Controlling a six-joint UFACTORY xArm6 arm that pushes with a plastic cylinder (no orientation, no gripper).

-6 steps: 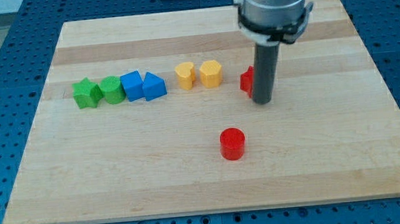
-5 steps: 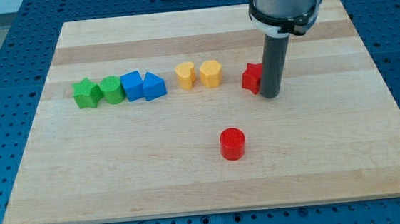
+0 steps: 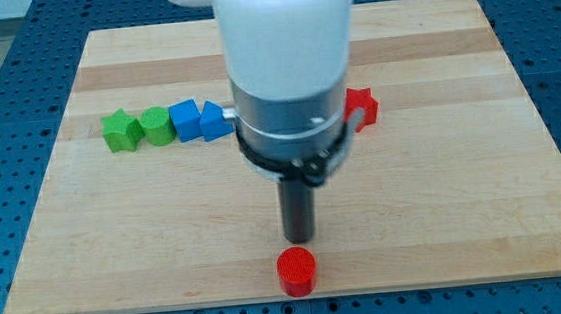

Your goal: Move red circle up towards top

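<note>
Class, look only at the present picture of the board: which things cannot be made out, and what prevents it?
1. Camera view: the arm covers the row's middle; whatever lies there is hidden.
2. The blue triangular block is partly covered by the arm.
3. The red star block is half hidden behind the arm.
4. Whether my tip touches the red circle just below can be told: it does not.

Arm's hanging vertical over board centre, big white/grey wrist filling mid view; dark rod pointing straight down, my tip (image 3: 298,240) sitting toward view's bottom.
</note>
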